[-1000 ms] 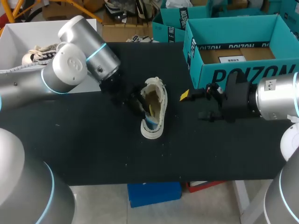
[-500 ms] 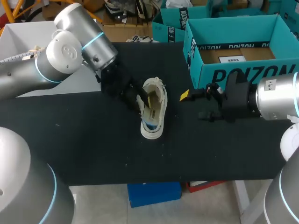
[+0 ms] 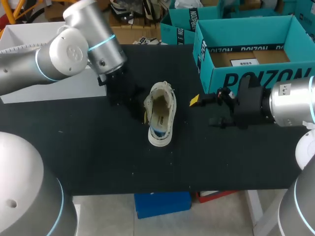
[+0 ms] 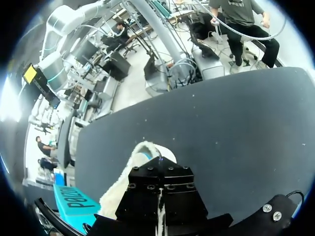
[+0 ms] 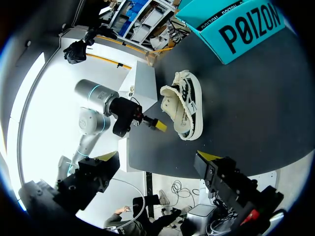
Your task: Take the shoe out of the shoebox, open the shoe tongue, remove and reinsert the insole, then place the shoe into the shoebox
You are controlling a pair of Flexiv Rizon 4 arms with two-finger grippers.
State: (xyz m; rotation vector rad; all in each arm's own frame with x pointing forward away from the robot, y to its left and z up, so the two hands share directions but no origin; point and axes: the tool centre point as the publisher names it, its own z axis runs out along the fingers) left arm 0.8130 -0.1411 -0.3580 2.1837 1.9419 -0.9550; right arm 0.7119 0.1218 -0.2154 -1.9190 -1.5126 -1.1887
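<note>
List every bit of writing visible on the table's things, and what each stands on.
Front wall of the shoebox: large black brand lettering, legible, but a brand name, so not quoted.
Black band inside its rim: repeated white print, legible, the same brand name.
White label on its floor: too small to read.
Shoe: dark side markings, no legible letters.

A black surface (image 3: 98, 147) carries a white shoe (image 3: 162, 115) near its middle and an open teal shoebox (image 3: 246, 78) at far right.
</note>
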